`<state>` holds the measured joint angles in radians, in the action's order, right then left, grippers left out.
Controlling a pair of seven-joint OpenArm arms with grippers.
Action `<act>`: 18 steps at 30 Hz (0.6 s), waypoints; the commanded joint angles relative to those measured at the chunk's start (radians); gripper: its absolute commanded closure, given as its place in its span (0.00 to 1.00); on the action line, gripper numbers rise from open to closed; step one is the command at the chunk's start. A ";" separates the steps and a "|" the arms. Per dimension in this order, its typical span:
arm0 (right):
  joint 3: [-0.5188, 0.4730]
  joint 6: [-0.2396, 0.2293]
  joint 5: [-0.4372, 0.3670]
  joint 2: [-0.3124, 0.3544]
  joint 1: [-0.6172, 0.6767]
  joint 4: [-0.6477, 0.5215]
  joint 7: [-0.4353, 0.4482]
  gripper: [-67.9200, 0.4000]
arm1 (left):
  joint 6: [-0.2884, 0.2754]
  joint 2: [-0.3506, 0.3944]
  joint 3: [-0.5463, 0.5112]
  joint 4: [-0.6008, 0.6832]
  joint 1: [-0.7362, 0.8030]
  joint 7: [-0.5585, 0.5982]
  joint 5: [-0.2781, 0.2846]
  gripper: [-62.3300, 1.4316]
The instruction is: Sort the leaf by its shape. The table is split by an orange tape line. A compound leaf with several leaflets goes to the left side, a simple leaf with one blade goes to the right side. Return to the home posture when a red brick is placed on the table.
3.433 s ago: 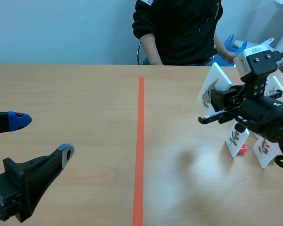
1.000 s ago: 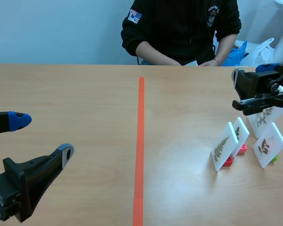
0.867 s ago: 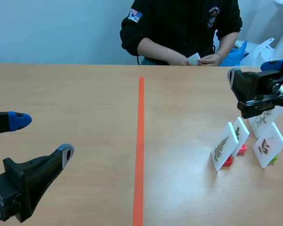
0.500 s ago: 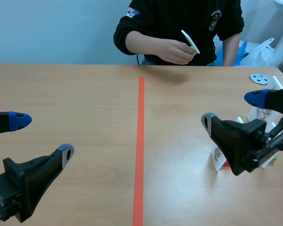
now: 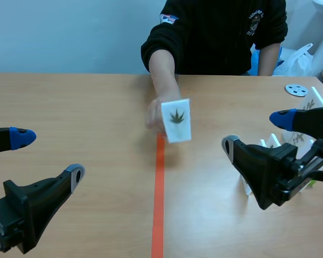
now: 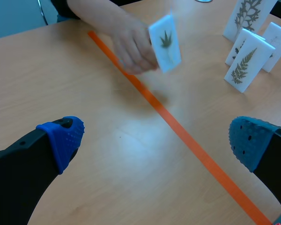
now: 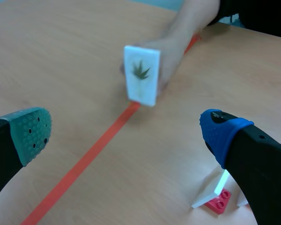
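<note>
Some cards already sorted right, person's hand pinches another leaf card, left gripper and right gripper gape, unused.

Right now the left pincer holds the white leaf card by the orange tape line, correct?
No: a person's hand holds the white card with the small green leaf by the orange tape line. The left pincer stands open, well short of it, as the left wrist view shows.
</note>
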<state>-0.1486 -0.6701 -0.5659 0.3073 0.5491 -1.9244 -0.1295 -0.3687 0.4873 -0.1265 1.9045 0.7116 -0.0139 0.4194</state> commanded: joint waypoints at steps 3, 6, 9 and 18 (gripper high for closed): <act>0.008 0.020 0.000 0.003 -0.009 0.000 0.011 0.00 | -0.001 -0.005 0.004 0.021 0.000 0.016 0.006 0.00; 0.009 0.023 0.001 0.003 -0.009 0.001 0.011 0.00 | -0.001 -0.005 0.004 0.021 0.000 0.016 0.006 0.00; 0.009 0.023 0.001 0.003 -0.009 0.001 0.011 0.00 | -0.001 -0.005 0.004 0.021 0.000 0.016 0.006 0.00; 0.009 0.023 0.001 0.003 -0.009 0.001 0.011 0.00 | -0.001 -0.005 0.004 0.021 0.000 0.016 0.006 0.00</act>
<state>-0.1368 -0.6479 -0.5575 0.3073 0.5488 -1.9232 -0.1295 -0.3683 0.4873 -0.1265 1.9045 0.7116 -0.0139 0.4194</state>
